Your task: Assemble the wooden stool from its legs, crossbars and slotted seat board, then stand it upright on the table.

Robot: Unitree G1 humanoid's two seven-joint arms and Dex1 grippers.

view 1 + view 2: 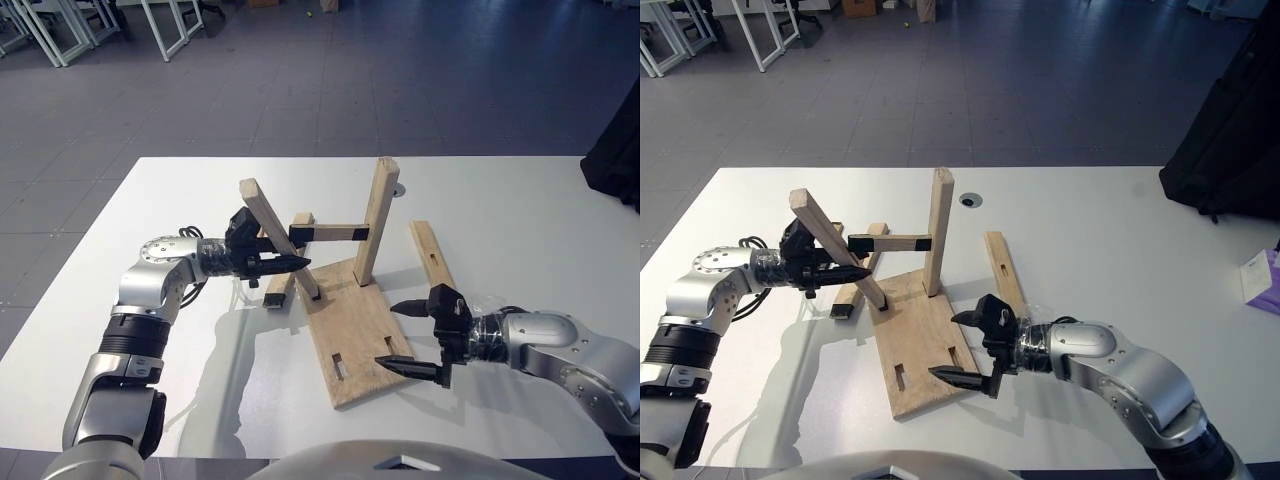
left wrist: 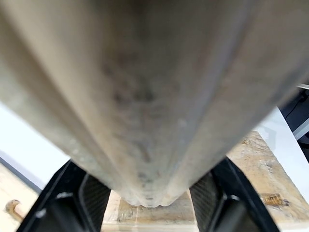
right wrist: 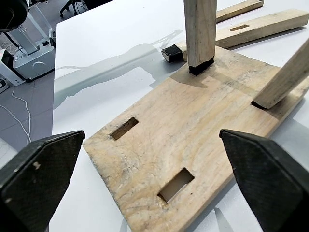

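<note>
handling: the parts are rigid, dry wood, likely light and not fragile. the joints are only loosely seated, so the frame will probably rock if pushed. grasp each leg across its flat faces at mid-length, clear of the black-taped tenon ends.

left gripper: fingers closed across the tilted leg at about mid-length. its lower end rests at the far left corner of the seat board. the crossbar spans from this leg to the upright leg, which stands in a far slot.

right gripper: fingers spread wide, holding nothing, over the board's near right edge (contact cannot be determined). two near slots remain unfilled.

the board lies flat on the table. a loose leg lies just beside its right edge.
</note>
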